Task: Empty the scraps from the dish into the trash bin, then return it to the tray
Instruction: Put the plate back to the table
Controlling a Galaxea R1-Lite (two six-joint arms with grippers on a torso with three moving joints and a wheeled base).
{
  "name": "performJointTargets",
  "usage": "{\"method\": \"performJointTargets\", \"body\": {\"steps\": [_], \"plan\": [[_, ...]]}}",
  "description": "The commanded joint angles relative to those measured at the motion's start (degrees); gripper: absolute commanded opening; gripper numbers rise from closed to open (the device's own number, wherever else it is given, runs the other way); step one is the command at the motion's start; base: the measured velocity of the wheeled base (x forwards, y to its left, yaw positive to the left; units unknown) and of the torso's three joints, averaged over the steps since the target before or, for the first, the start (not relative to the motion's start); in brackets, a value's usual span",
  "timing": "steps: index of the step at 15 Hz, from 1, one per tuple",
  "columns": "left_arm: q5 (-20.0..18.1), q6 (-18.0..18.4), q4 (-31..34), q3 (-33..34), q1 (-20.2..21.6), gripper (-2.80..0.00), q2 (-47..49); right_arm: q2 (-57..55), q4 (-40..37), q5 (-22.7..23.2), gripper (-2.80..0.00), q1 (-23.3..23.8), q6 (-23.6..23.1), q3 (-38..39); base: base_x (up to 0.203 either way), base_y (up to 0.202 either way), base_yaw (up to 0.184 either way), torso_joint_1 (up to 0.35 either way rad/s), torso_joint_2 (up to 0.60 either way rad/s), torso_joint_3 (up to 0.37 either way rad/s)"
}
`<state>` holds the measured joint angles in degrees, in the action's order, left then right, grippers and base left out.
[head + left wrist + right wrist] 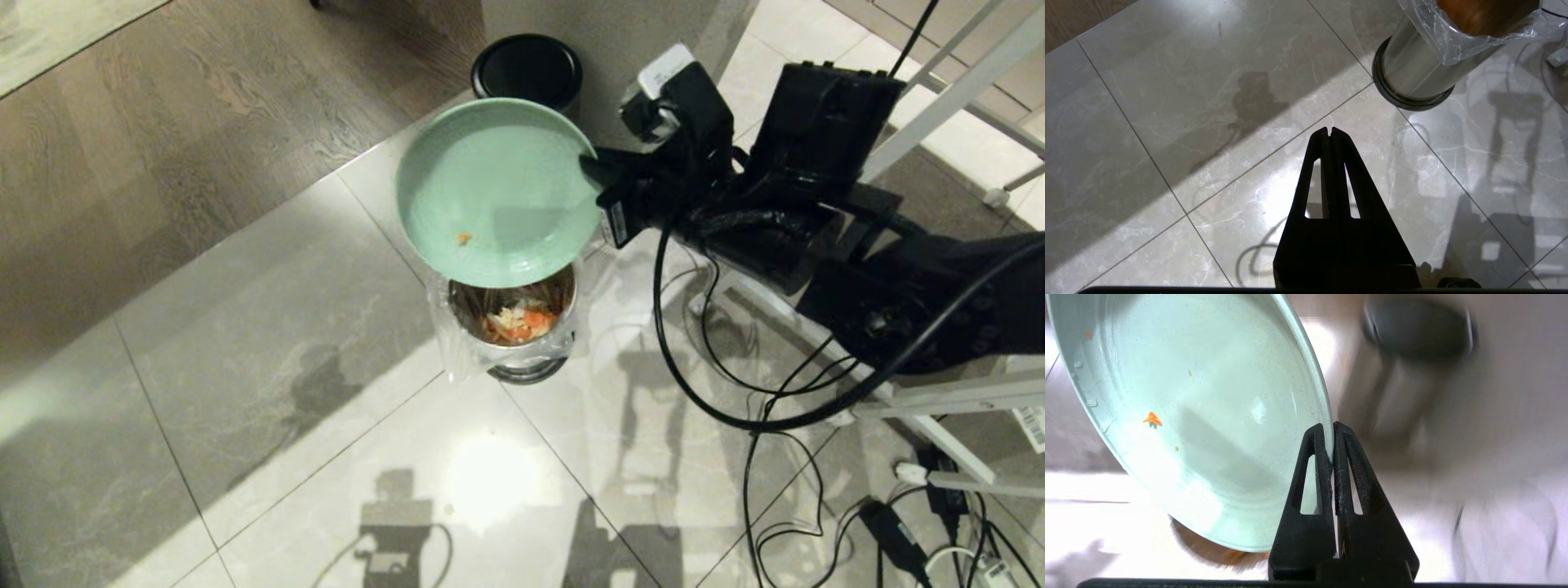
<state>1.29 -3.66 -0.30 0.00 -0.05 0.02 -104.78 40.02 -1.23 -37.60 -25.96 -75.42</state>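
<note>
Mint-green dish (498, 189), pinched at its rim by the right gripper (593, 167), hangs tilted over the bin (513, 327) so scraps (516, 320) slide in, one orange bit (464, 238) clinging; left gripper (1329, 132) pressed together, idle.

Glossy grey marble floor tiles (269, 343) meet brown wood flooring (163, 122), with lamp glare (490, 482) reflected.
</note>
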Motion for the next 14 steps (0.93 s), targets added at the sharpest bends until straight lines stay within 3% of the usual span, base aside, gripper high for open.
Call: {"method": "performJointTargets", "body": {"steps": [1, 5, 10, 14], "plan": [[0.0, 0.0, 0.0, 0.0, 0.0, -2.8, 0.1, 2.4, 0.1, -5.8, -2.8, 0.1, 9.5, 4.3, 0.0, 0.0, 0.0, 0.0, 0.0, 0.0], [0.0, 0.0, 0.0, 0.0, 0.0, -2.8, 0.1, 5.5, 0.0, -12.6, -2.8, 0.1, 23.2, 13.2, 0.0, 0.0, 0.0, 0.0, 0.0, 0.0], [0.0, 0.0, 0.0, 0.0, 0.0, -2.8, 0.1, 9.8, -0.8, -16.0, -2.8, 0.1, 37.2, 25.8, 0.0, 0.0, 0.0, 0.0, 0.0, 0.0], [0.0, 0.0, 0.0, 0.0, 0.0, -2.8, 0.1, 13.4, -0.6, -16.2, -2.8, 0.8, 41.9, 35.6, 0.0, 0.0, 0.0, 0.0, 0.0, 0.0]]}}
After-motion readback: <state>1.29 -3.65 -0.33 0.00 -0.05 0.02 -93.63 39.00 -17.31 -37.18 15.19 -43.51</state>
